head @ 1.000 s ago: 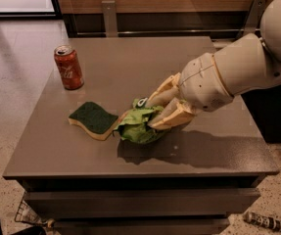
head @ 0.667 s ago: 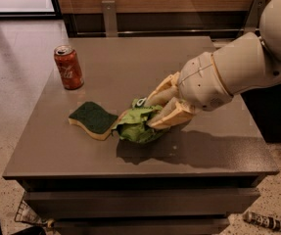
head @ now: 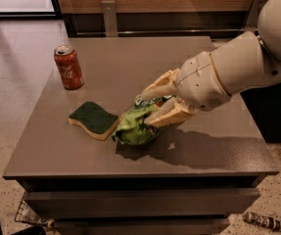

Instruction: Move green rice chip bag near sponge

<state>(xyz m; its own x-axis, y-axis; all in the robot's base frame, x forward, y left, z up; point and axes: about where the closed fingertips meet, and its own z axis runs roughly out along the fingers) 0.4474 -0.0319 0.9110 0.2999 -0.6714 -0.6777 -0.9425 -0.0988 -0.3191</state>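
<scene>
Releasing the green rice chip bag: gripper sits over the middle of the table, coming in from the right on a thick white arm. The jaws are opening at the bag, with one tan finger over its top and the other at its right side. The bag is crumpled, and white print shows near the upper finger.

Bag position: front-centre of the table, just right of the sponge. Its left edge is right at the sponge's near right corner. It looks like they touch, but I can't confirm that from this angle. A dark shadow lies on the tabletop directly under the bag and arm.

The sponge lies flat with its dark green side up and pale foam showing along the front edge, turned at an angle to the table edge.

A red soda can stands upright at the back left of the table, well apart from both the sponge and the bag.

The table is grey-brown with a shelf below. Behind it is a wood-panel wall. A striped cylinder lies on the floor at the lower right.
</scene>
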